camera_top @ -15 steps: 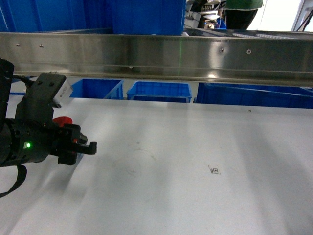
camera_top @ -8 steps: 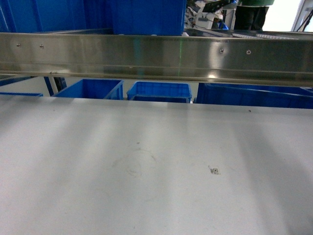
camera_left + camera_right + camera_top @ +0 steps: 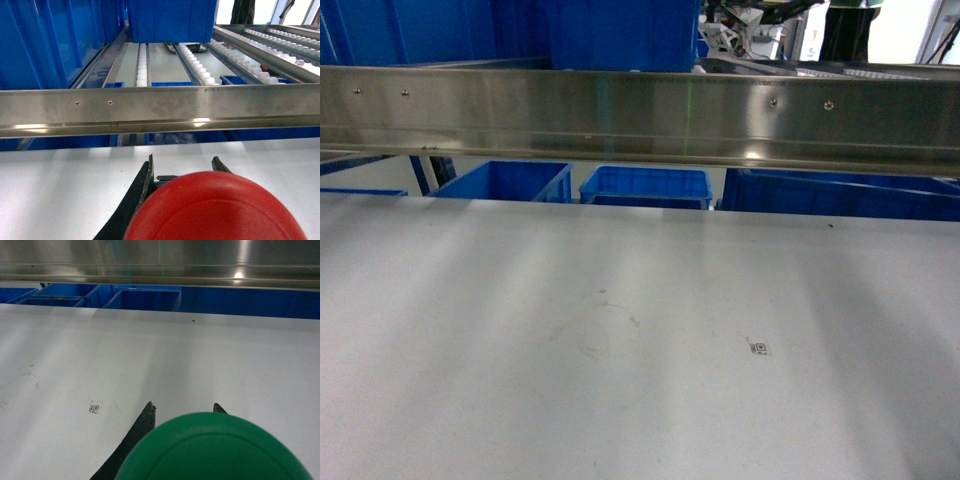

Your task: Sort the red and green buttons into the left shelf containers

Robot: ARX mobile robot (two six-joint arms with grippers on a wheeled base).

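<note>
- red button point(image 3: 215, 207): smooth, domed, glossy red cap, filling the lower middle of the left wrist view; only the cap shows, the collar and body are hidden beneath it.
- left gripper point(image 3: 184, 167): two dark fingertips stand up either side of the red cap, just behind it; the red button sits between the fingers, which appear clamped on it, though the contact itself is hidden.
- green button point(image 3: 212, 447): smooth, domed green cap, matt sheen, filling the lower middle of the right wrist view; lower parts hidden.
- right gripper point(image 3: 184, 409): dark fingertips to each side of the green cap, seemingly closed on the green button in the same way.
- white table point(image 3: 640, 350): flat, pale, lightly scuffed; lies below both grippers; neither arm shows in the head view.
- small printed square marker point(image 3: 757, 348): on the table, right of centre.
- steel rail point(image 3: 640, 110): brushed metal, runs across above the table's far edge.
- blue bins point(image 3: 645, 186): deep blue plastic, thick rims, in a row beyond the table under the rail.
- roller tracks point(image 3: 200, 62): white rollers on the shelf behind the rail, in the left wrist view.
</note>
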